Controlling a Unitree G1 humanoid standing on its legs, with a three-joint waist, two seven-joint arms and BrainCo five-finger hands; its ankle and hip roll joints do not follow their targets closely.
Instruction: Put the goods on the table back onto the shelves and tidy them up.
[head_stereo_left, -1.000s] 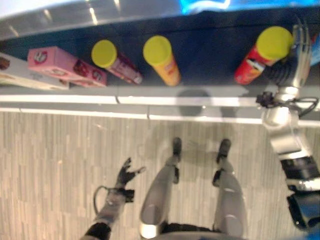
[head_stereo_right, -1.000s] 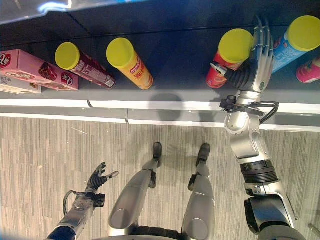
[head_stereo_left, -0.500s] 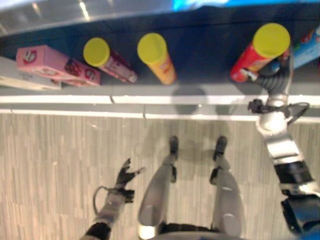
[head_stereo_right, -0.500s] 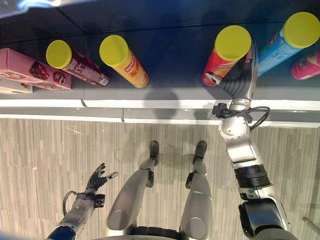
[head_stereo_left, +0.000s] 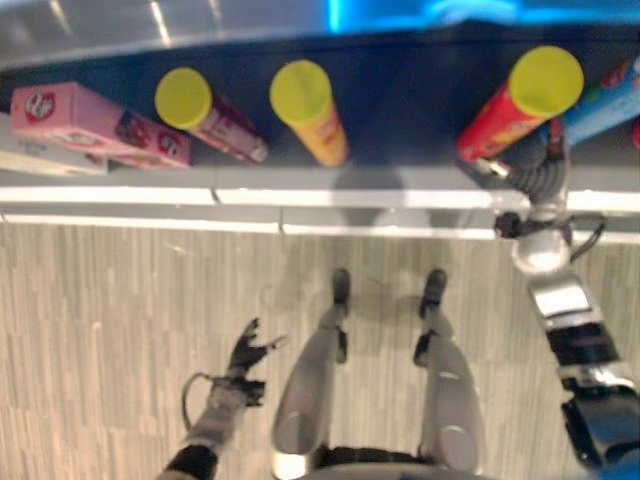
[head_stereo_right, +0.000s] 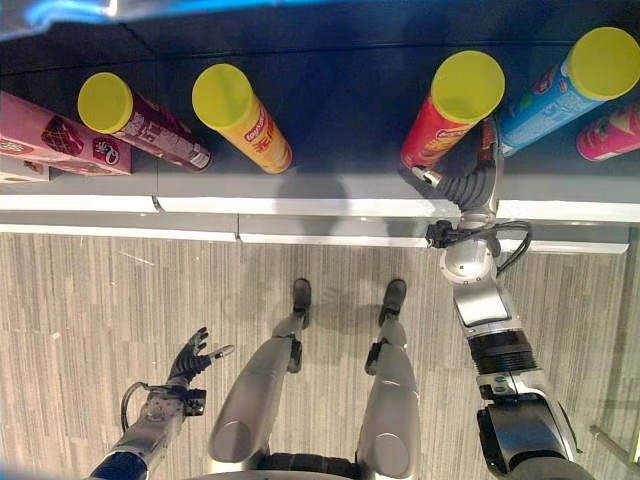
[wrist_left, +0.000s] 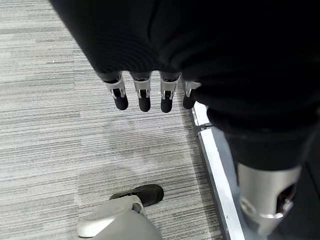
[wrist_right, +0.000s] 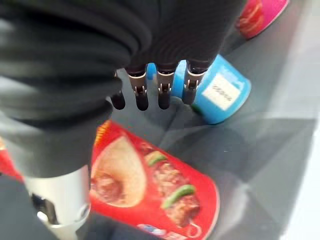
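Hanging low over the grey striped floor, the left hand sits near the robot with its fingers straight and spread, holding nothing. Beyond the floor runs the pale front edge of a dark shelf, which spans the whole far side of the scene.

The right hand reaches just over that edge and sits between the red can and the blue can. In the right wrist view its fingers point straight out and relaxed above the dark shelf surface, close to the red can's side and the blue can's base but curled round neither.

The goods stand in a row on the shelf. At the left end a pink box stands upright, with a white box just to the left of it. Next to the pink box stands a dark red can, then an orange can, each with a yellow lid. A wide gap of bare shelf separates the orange can from the red can. Past the blue can, at the right edge, a pink can shows partly.
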